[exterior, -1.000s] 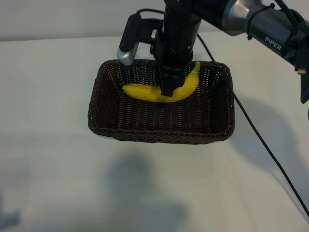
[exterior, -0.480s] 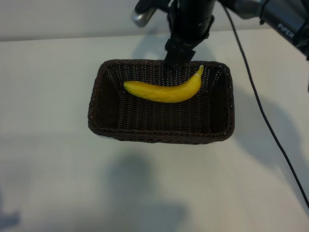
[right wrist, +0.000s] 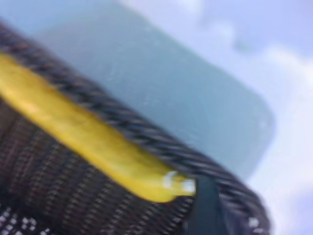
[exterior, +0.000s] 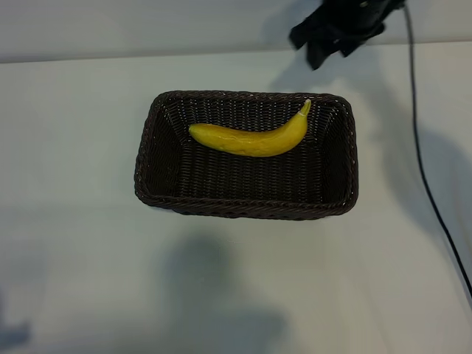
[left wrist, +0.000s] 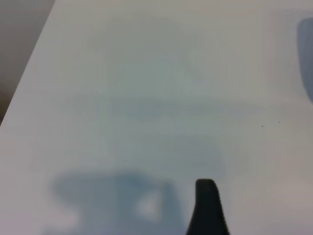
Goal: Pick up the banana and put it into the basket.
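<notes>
The yellow banana (exterior: 251, 140) lies curved in the far half of the dark-brown wicker basket (exterior: 243, 210), stem tip toward the right rear corner. Nothing touches it. My right gripper (exterior: 333, 37) hangs above the table behind the basket's right rear corner, empty, well clear of the rim. In the right wrist view the banana (right wrist: 88, 142) runs along the woven rim (right wrist: 122, 122), with one dark finger (right wrist: 208, 208) showing and no second finger near it. My left gripper (left wrist: 156, 215) is over bare white table, one finger (left wrist: 207, 208) in view, nothing between its jaws.
A black cable (exterior: 428, 184) trails across the table to the right of the basket. The white table's far edge (exterior: 147, 59) runs behind the basket. Soft shadows lie on the table in front of the basket.
My right gripper has let go of the banana, risen out of the basket and moved back and to the right. The banana stays in the basket.
</notes>
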You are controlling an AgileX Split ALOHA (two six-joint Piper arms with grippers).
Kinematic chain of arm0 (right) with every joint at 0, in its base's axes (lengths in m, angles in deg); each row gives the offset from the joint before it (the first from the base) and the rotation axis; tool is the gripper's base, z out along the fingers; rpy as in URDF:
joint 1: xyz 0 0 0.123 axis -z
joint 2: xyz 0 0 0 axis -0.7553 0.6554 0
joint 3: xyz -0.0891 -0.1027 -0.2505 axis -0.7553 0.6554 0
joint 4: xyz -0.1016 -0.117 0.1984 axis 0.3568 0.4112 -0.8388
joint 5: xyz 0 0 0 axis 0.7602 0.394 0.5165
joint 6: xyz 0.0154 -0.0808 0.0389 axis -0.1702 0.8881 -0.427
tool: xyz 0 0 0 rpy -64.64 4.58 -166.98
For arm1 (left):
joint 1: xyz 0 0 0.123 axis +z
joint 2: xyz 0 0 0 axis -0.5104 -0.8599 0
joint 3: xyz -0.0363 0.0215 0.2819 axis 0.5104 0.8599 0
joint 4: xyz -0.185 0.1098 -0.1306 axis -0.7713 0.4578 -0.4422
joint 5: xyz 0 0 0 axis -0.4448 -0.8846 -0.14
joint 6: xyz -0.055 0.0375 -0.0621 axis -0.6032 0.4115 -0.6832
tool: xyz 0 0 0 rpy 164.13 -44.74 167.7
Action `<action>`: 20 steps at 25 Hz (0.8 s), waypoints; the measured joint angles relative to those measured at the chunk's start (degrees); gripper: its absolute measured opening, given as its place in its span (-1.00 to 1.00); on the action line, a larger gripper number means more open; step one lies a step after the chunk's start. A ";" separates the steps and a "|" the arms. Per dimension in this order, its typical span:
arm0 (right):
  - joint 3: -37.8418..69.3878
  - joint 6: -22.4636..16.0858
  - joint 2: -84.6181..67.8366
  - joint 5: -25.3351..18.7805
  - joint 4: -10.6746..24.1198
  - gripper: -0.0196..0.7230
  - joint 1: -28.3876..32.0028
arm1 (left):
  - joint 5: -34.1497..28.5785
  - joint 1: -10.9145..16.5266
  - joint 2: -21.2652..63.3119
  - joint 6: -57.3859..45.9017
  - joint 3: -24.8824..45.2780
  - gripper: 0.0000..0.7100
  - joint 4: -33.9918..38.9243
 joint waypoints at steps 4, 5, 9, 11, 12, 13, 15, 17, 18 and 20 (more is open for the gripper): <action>0.00 -1.67 0.00 0.06 0.82 0.42 6.16 | 0.00 0.00 0.00 0.00 0.00 0.54 0.00; 0.00 -2.13 0.00 0.06 1.46 0.42 7.90 | 0.00 0.00 0.00 0.00 0.00 0.54 0.00; 0.00 -4.17 0.00 0.06 2.38 0.41 14.45 | 0.00 0.00 0.00 -0.16 0.00 0.54 0.00; 0.00 -4.65 0.00 0.06 2.38 0.41 17.08 | 0.00 0.00 0.00 -0.16 0.00 0.54 0.00; 0.00 -4.70 0.00 0.06 2.38 0.41 18.18 | 0.00 0.00 0.00 -0.16 0.00 0.54 0.00; 0.00 -4.92 0.00 0.06 2.32 0.41 19.06 | 0.00 0.00 0.00 -0.16 0.00 0.54 0.00; 0.00 -5.16 0.00 0.06 2.32 0.41 19.99 | 0.00 0.00 0.00 -0.16 0.00 0.54 0.00; 0.00 -5.31 0.00 0.06 2.32 0.41 20.19 | 0.00 0.00 0.00 -0.16 0.00 0.54 0.00; 0.06 -5.43 -0.17 0.06 2.32 0.41 20.19 | 0.00 0.00 0.00 -0.16 0.00 0.54 0.00; 1.41 -5.42 -1.15 0.34 2.32 0.41 20.13 | 0.00 0.00 0.00 -0.16 0.00 0.54 0.00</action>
